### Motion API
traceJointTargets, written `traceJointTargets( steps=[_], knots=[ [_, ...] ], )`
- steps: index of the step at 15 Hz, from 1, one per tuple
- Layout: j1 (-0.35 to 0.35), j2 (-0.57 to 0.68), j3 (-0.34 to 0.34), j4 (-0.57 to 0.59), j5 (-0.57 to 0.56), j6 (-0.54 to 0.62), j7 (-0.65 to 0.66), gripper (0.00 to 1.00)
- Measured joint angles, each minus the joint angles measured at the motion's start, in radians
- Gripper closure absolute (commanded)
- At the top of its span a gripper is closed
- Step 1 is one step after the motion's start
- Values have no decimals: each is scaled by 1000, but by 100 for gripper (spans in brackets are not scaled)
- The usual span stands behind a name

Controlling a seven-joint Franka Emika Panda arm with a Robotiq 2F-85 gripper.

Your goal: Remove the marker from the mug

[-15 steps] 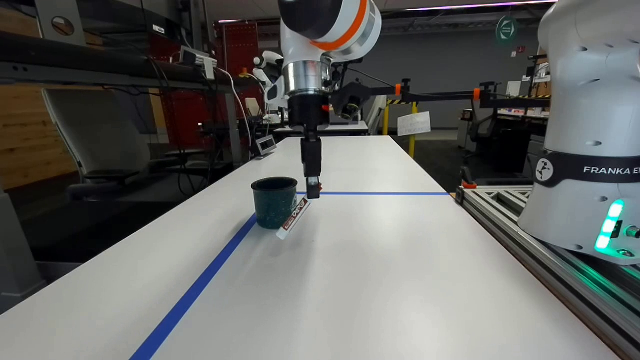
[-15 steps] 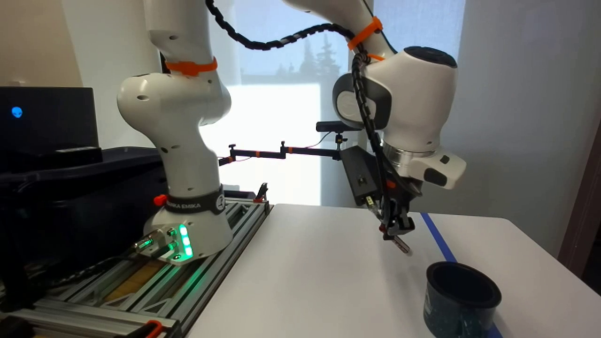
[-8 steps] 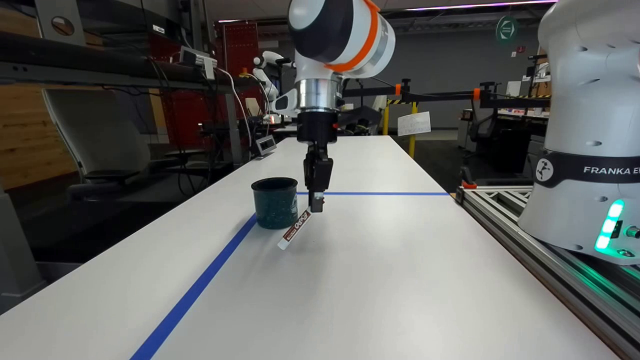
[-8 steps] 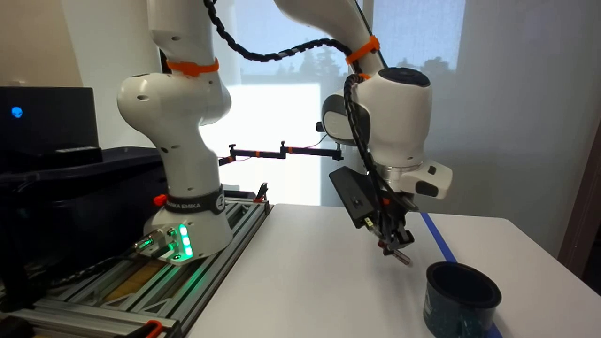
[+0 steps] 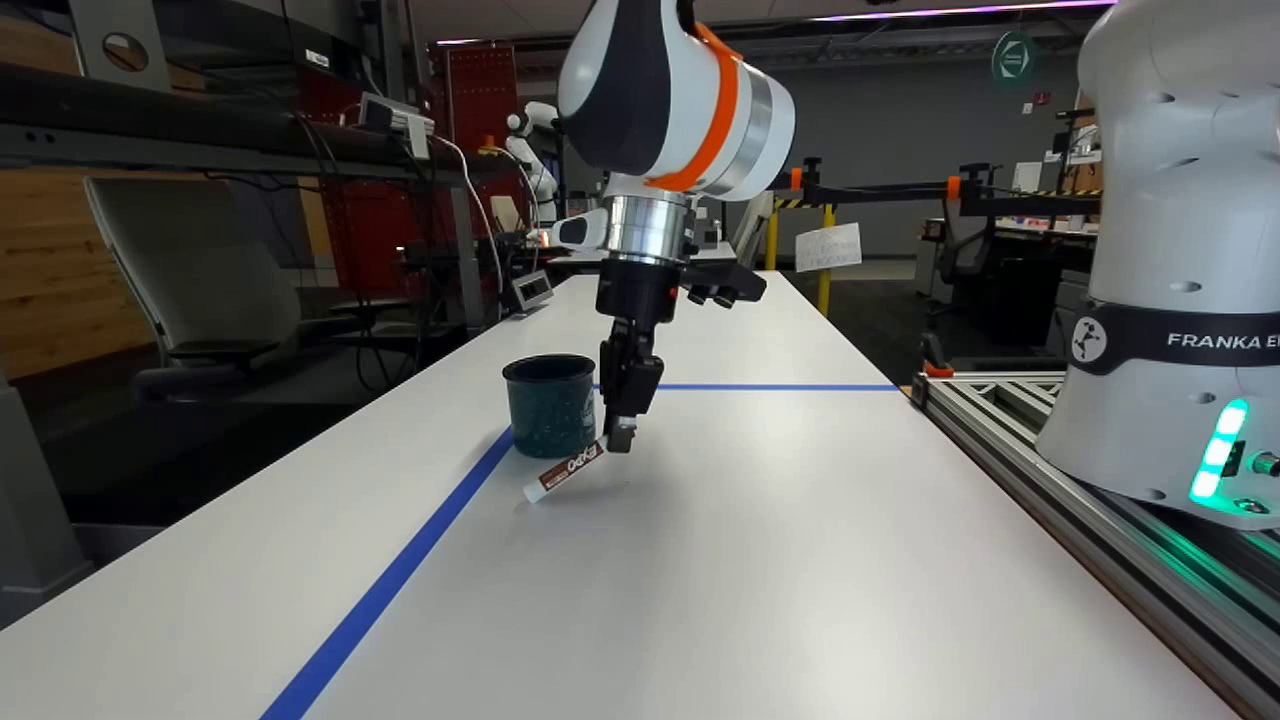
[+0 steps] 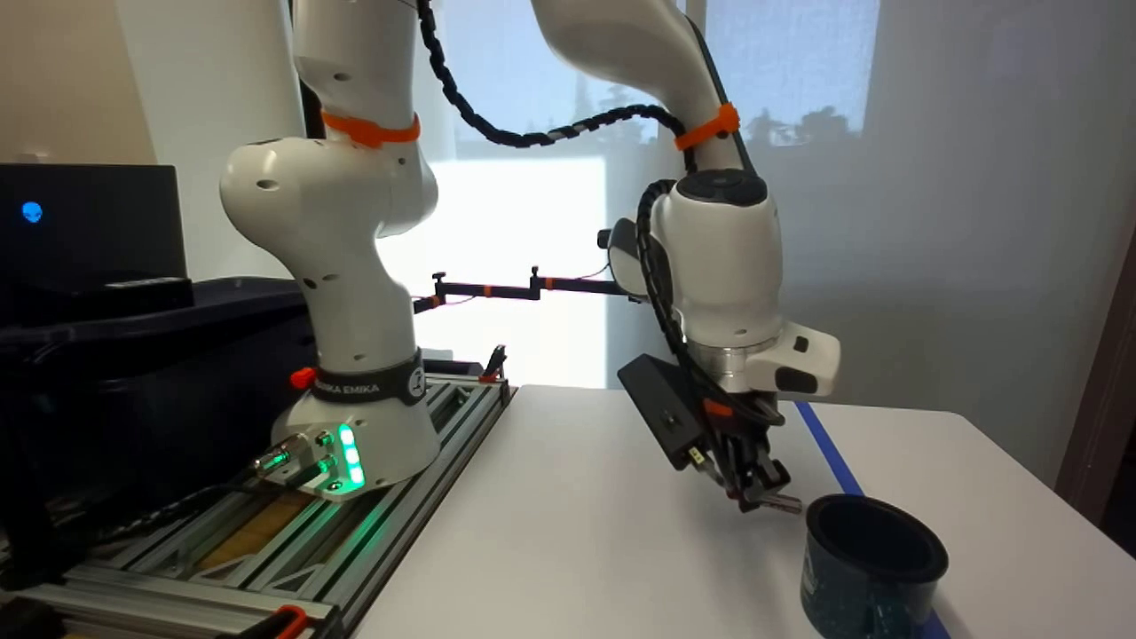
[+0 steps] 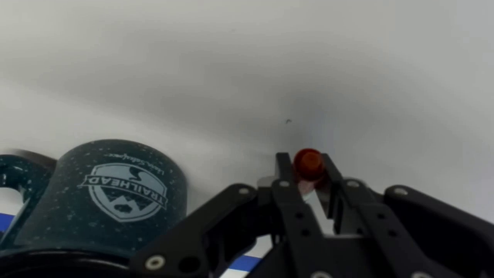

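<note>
The mug [image 5: 548,412] is dark teal and stands upright on the white table. It also shows in an exterior view [image 6: 874,568] and at the left of the wrist view [image 7: 112,193]. My gripper [image 5: 620,437] is beside the mug, low above the table, shut on the marker [image 5: 572,467]. The marker has a brown label and a red end, and is outside the mug. It slants, with its white end low and close to the table; I cannot tell if it touches. In the wrist view its red end [image 7: 309,165] sits between the fingertips [image 7: 306,160].
Blue tape lines [image 5: 400,570] cross the white table [image 5: 760,560]. The robot's base [image 5: 1160,430] stands on a metal frame along the table's edge. A small grey device [image 5: 532,290] sits at the table's far edge.
My gripper has moved down toward the table with the marker and has tilted. The marker now lies at a flatter slant, its white end lower. The mug has not moved.
</note>
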Motion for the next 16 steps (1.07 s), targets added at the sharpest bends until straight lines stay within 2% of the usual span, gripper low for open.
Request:
traceJointTargets(
  steps=[2, 5, 9, 12, 13, 15, 16],
  knots=[
    [2, 31, -1, 1, -3, 37, 0, 95],
    [38, 101, -44, -1, -55, 96, 75, 95],
    [167, 106, -156, -6, -165, 104, 253, 95],
    [191, 106, -192, -15, -374, 105, 474, 95],
    [215, 107, -217, -14, -412, 99, 529, 95],
    [297, 111, -294, -10, -452, 76, 604, 95],
    [336, 113, -332, -6, -472, 60, 640, 56]
  ],
)
